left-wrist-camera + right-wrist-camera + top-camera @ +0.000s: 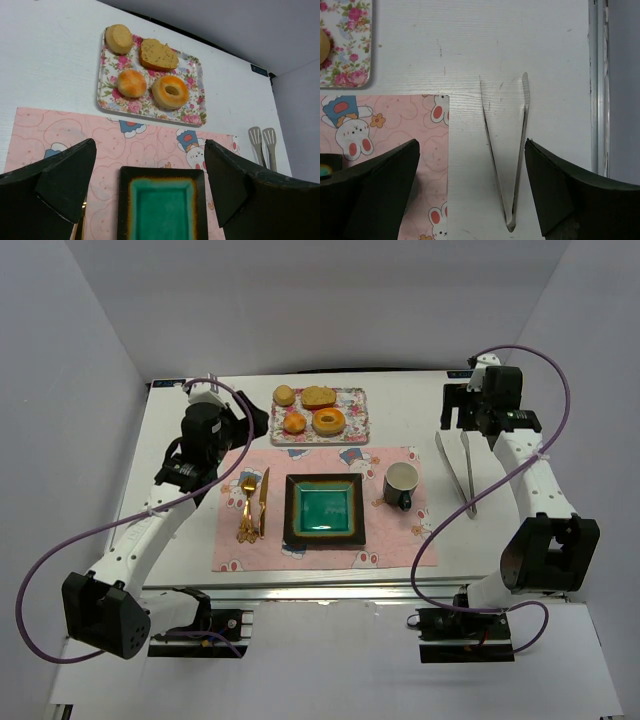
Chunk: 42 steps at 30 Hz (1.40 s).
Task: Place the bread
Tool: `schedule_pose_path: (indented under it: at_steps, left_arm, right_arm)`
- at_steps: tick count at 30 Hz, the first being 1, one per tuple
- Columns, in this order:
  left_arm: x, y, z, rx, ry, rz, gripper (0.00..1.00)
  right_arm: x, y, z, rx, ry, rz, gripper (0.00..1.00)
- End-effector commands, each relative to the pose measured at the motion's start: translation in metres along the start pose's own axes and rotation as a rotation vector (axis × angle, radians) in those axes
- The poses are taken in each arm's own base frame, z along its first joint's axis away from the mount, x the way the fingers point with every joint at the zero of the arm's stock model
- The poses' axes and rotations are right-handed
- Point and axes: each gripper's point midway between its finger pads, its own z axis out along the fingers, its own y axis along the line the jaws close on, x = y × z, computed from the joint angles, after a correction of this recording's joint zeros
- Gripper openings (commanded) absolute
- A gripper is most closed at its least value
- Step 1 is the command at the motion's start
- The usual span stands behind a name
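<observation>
The bread is a small golden-orange bun at the front left of the floral tray. In the left wrist view the bread lies beside a ring doughnut, with a duller tan bun and a bread slice behind them. My left gripper hangs open and empty left of the tray, and from its wrist it looks over a teal plate. My right gripper is open and empty at the far right, and it hangs above metal tongs.
The teal plate with a dark rim sits mid-placemat. A gold fork and knife lie to its left and a dark cup to its right. The tongs lie on the white table right of the mat. White walls enclose the table.
</observation>
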Motion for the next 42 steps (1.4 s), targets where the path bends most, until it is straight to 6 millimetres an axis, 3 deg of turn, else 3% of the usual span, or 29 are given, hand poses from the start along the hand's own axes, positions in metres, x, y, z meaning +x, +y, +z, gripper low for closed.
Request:
schedule_pose_path:
  at_steps: [1, 3, 6, 9, 10, 11, 13, 14, 15, 16, 17, 18, 19, 21, 24, 26, 29, 36, 42]
  left_arm:
    - [-0.003, 0.005, -0.005, -0.019, -0.015, -0.005, 0.98]
    - [-0.002, 0.007, -0.005, -0.027, -0.011, -0.001, 0.98]
    - [0.001, 0.009, -0.006, -0.033, -0.002, 0.000, 0.97]
    - [0.002, 0.010, -0.005, -0.036, 0.004, 0.001, 0.92]
    - [0.002, 0.010, -0.005, -0.034, 0.003, -0.002, 0.87]
    - [0.002, 0.009, -0.004, -0.028, 0.000, -0.004, 0.57]
    - [0.002, 0.011, -0.001, -0.035, 0.003, -0.007, 0.10]
    - [0.003, 0.013, -0.001, -0.043, 0.012, -0.005, 0.00]
    - [0.004, 0.013, 0.000, -0.043, 0.018, -0.002, 0.00]
    - [0.007, 0.014, 0.001, -0.044, 0.028, 0.001, 0.00]
    - [0.010, 0.015, 0.001, -0.044, 0.035, 0.002, 0.05]
    - [0.013, 0.015, 0.001, -0.043, 0.041, 0.001, 0.41]
    - [0.020, 0.020, 0.000, -0.050, 0.055, -0.002, 0.59]
    - [0.024, 0.023, -0.003, -0.053, 0.056, -0.016, 0.80]
    - [0.033, 0.027, -0.003, -0.059, 0.074, -0.019, 0.82]
    - [0.037, 0.029, -0.001, -0.062, 0.090, -0.013, 0.82]
    - [0.039, 0.029, 0.002, -0.064, 0.100, -0.007, 0.83]
    - [0.041, 0.033, 0.004, -0.081, 0.103, -0.013, 0.83]
    - [0.045, 0.035, 0.005, -0.089, 0.108, -0.022, 0.83]
  right_arm:
    - [-0.017, 0.019, -0.012, -0.128, -0.090, -0.090, 0.89]
    - [-0.006, 0.019, -0.018, -0.214, -0.093, -0.236, 0.89]
    - [0.003, 0.051, -0.037, -0.445, -0.123, -0.337, 0.85]
    - [0.005, 0.054, -0.042, -0.467, -0.132, -0.331, 0.56]
    - [0.005, 0.052, -0.041, -0.457, -0.130, -0.321, 0.12]
    - [0.007, 0.046, -0.038, -0.434, -0.118, -0.298, 0.00]
    - [0.019, 0.037, -0.029, -0.416, -0.067, -0.241, 0.00]
    - [0.027, 0.025, -0.023, -0.395, -0.038, -0.211, 0.05]
    - [0.038, 0.018, -0.012, -0.388, 0.003, -0.187, 0.35]
    - [0.048, 0.008, -0.008, -0.366, 0.039, -0.166, 0.78]
    - [0.055, -0.012, -0.004, -0.326, 0.065, -0.132, 0.89]
    - [0.066, -0.022, 0.003, -0.314, 0.101, -0.115, 0.89]
    - [0.072, -0.033, 0.005, -0.290, 0.121, -0.116, 0.89]
    - [0.095, -0.052, 0.011, -0.249, 0.184, -0.191, 0.89]
    - [0.130, -0.060, 0.021, -0.237, 0.243, -0.263, 0.88]
    - [0.152, -0.053, 0.027, -0.279, 0.268, -0.276, 0.88]
    - [0.165, -0.050, 0.042, -0.296, 0.275, -0.251, 0.87]
    - [0.178, -0.061, 0.069, -0.238, 0.316, -0.175, 0.83]
    - [0.188, -0.059, 0.084, -0.233, 0.333, -0.146, 0.81]
